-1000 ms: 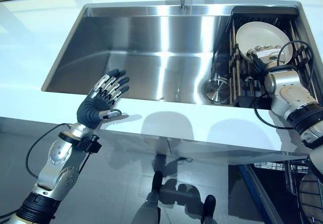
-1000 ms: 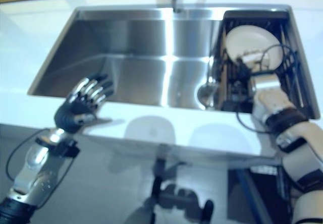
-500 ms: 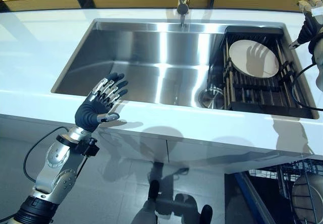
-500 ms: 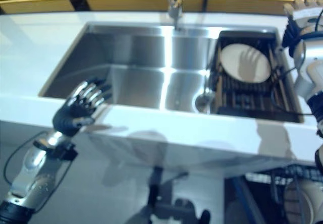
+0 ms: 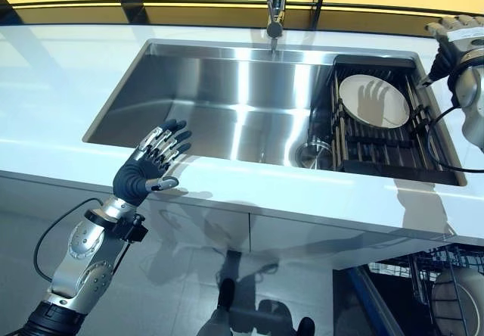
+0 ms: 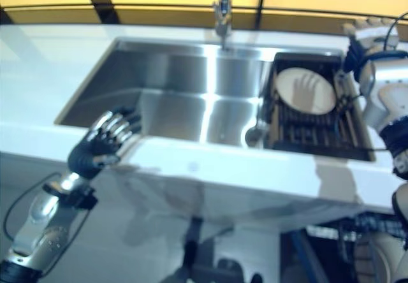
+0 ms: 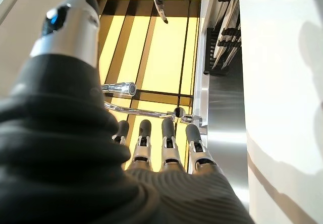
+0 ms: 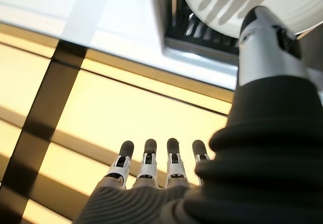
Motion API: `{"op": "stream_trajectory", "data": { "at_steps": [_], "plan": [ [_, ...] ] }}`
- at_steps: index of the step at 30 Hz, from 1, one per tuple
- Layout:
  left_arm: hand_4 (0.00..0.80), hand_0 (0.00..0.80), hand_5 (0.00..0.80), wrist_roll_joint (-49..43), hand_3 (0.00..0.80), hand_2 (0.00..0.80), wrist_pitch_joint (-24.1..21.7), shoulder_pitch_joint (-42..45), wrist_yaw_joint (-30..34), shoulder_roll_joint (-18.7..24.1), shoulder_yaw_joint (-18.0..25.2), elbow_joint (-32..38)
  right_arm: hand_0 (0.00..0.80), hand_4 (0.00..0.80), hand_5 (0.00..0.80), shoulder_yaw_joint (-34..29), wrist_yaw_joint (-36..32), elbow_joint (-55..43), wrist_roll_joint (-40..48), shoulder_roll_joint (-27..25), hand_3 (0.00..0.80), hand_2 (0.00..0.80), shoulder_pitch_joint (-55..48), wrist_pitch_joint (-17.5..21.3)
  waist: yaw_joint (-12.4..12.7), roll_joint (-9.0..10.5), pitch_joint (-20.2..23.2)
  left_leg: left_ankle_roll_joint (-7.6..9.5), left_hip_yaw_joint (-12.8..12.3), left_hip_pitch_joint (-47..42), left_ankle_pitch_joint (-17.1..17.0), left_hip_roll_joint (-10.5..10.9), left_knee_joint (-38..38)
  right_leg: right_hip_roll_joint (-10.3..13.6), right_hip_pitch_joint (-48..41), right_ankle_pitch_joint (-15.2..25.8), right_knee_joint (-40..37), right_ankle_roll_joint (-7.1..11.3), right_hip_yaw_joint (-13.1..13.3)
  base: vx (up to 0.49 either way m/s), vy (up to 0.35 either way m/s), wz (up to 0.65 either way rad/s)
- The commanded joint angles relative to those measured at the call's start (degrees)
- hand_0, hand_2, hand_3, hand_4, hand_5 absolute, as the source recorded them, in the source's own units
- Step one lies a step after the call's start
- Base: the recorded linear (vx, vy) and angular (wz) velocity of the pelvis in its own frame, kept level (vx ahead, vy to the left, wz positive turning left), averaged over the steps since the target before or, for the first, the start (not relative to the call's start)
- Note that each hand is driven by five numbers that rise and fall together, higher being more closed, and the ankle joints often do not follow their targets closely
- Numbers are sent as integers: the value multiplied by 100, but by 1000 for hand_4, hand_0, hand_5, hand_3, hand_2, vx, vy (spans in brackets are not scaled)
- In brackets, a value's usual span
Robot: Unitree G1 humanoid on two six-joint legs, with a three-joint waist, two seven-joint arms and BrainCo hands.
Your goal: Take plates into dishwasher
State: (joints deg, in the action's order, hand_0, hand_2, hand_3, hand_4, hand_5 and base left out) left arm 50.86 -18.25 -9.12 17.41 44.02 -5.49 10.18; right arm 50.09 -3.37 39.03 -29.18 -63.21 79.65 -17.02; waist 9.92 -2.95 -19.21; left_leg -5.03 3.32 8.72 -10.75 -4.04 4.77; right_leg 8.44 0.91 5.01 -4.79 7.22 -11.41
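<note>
A white plate [image 5: 373, 101] leans in the black dish rack [image 5: 389, 154] that fills the right end of the steel sink [image 5: 227, 101]; the right wrist view also catches the plate [image 8: 227, 7]. My right hand [image 5: 454, 35] is raised over the counter to the right of the rack, clear of the plate, fingers [image 8: 151, 158] straight and holding nothing. My left hand [image 5: 147, 168] hovers open at the counter's front edge, in front of the sink's left end, holding nothing.
A tap [image 5: 277, 3] stands at the back of the sink and a round drain [image 5: 311, 154] lies beside the rack. The open dishwasher's wire basket [image 5: 423, 275], holding another plate [image 5: 457, 298], shows at the lower right below the white counter [image 5: 60, 79].
My right hand has let go of the plate in the rack, risen and moved off to the rack's right. The camera has tilted upward. My left hand has kept its pose.
</note>
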Motion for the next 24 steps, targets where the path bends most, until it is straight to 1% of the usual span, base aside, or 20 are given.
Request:
{"op": "stream_trajectory", "data": {
  "at_steps": [1, 6, 14, 24],
  "plan": [
    [0, 0, 0, 68, 0, 0, -328, -177, -36, 22, -11, 246, 0, 0, 0, 191, 76, -122, 182, -19, 0, 0, 227, -30, -23, 185, 93, -65, -126, -143, 358, -102, 23, 311, 428, 466, -12, 117, -69, 0, 0, 0],
    [0, 0, 0, -21, 0, 0, -343, -203, -95, -61, -32, 263, 0, 0, 0, 45, 56, -144, 217, 93, 0, 0, 96, -43, -12, 139, 18, -59, -115, -88, 341, -84, 23, 325, 492, 473, 5, 108, -76, 0, 0, 0],
    [0, 0, 0, -99, 0, 0, -393, -323, -149, -82, -84, 241, 0, 0, 0, 76, 138, 8, 251, 276, 0, 0, 89, -31, -1, 39, -200, -38, -127, 73, 308, -46, 23, 367, 666, 522, 27, 115, -103, -18, -4, 0],
    [0, 0, 0, -111, 0, 0, -364, -427, -208, -83, -125, 255, 0, 0, 0, 61, 136, -60, 255, 356, 0, 0, 105, -89, -36, -10, -411, -34, -186, 261, 268, -39, 23, 391, 878, 582, 42, 133, -104, -4, -1, 0]
  ]
}}
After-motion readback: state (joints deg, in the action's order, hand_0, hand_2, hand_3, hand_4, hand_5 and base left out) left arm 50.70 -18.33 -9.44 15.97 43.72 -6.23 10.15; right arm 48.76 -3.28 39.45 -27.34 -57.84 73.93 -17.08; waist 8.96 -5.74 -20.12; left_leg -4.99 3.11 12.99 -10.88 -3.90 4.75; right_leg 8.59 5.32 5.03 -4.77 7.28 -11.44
